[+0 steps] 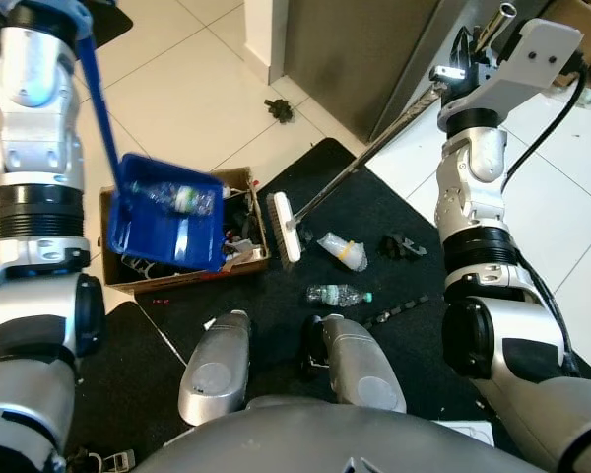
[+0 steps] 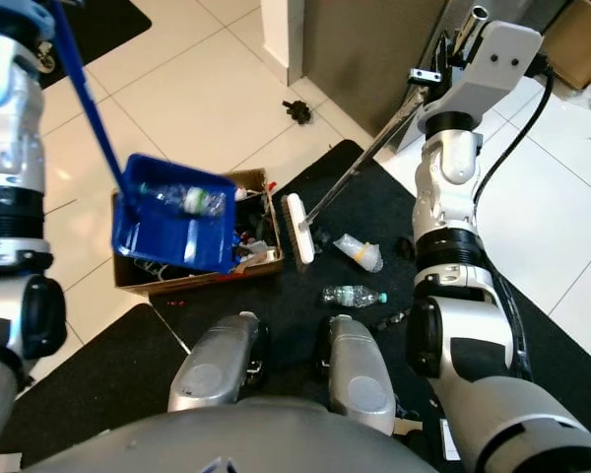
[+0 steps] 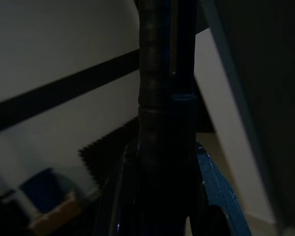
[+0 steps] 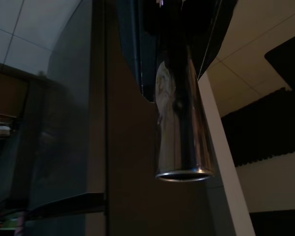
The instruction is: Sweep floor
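My left gripper [image 1: 67, 12] at the top left is shut on the long blue handle of a blue dustpan [image 1: 163, 236]. The pan hangs tilted over a cardboard box [image 1: 248, 262], and a clear plastic bottle [image 1: 182, 199] lies in the pan. Up at the right, my right gripper [image 1: 466, 61] is shut on the broom's metal handle [image 4: 179, 132]. The handle slants down to the white broom head [image 1: 285, 227], which rests on the black mat [image 1: 374, 192] beside the box. Near the head lie a crumpled plastic wrapper [image 1: 342, 250], a second bottle [image 1: 338, 294] and a dark scrap [image 1: 400, 246].
A grey cabinet [image 1: 364, 49] stands at the back, with another dark scrap [image 1: 279, 109] on the white tiles in front of it. My knees [image 1: 217, 367] are at the mat's near edge. A second black mat [image 1: 128, 379] lies at the lower left.
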`<state>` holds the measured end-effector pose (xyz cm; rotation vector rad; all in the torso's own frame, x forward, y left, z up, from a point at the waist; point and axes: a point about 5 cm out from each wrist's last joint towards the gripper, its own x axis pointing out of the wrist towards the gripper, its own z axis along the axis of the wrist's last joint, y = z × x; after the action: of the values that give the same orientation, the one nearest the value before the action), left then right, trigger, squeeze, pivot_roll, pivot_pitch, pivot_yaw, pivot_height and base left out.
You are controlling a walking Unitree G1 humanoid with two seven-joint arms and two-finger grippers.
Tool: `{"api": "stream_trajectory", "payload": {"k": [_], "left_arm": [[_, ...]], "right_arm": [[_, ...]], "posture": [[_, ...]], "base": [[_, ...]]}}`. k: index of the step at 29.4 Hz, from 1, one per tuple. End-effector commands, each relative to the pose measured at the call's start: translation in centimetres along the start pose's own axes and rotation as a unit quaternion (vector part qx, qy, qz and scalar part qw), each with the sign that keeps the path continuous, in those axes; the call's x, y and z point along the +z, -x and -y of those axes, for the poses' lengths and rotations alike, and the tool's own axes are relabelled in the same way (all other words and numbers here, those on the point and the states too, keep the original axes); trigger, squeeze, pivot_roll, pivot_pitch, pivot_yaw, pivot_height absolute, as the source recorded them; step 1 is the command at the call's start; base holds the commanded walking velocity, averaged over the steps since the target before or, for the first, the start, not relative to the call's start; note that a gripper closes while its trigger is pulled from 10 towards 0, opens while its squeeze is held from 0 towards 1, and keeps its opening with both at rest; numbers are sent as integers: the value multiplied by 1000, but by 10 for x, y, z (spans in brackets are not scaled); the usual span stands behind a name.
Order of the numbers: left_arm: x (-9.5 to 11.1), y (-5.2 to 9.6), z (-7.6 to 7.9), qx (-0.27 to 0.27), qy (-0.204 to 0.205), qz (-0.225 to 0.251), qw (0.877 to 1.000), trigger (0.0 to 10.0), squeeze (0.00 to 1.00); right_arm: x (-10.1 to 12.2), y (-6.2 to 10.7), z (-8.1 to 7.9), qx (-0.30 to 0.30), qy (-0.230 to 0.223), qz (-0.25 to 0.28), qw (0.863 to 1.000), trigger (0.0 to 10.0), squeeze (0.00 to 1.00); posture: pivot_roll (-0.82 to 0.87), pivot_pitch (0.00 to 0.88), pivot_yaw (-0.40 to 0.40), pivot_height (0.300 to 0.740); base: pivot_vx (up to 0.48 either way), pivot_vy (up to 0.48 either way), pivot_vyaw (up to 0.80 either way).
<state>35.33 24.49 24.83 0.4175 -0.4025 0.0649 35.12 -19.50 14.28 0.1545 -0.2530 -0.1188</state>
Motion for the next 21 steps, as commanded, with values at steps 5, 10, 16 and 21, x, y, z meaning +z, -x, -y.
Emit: {"api": "stream_trajectory", "payload": {"k": [5, 10, 16, 21], "left_arm": [[-1, 0, -27, 11, -86, -26, 996, 10000, 0], [-11, 4, -35, 20, -104, -55, 993, 10000, 0], [-15, 3, -37, 24, -124, -58, 990, 10000, 0], [-13, 3, -50, 60, -168, -59, 982, 10000, 0]], "right_arm": [[6, -2, 3, -6, -2, 17, 1000, 10000, 0], [6, -1, 6, -9, -1, 16, 1000, 10000, 0], [6, -2, 3, -6, -1, 16, 1000, 10000, 0], [7, -3, 2, -5, -1, 17, 1000, 10000, 0]], "posture": [[158, 0, -4, 740], [165, 0, -9, 740], [166, 0, -10, 740], [166, 0, -10, 740]], "base": [[0, 0, 0], [0, 0, 0], [0, 0, 0], [0, 0, 0]]}}
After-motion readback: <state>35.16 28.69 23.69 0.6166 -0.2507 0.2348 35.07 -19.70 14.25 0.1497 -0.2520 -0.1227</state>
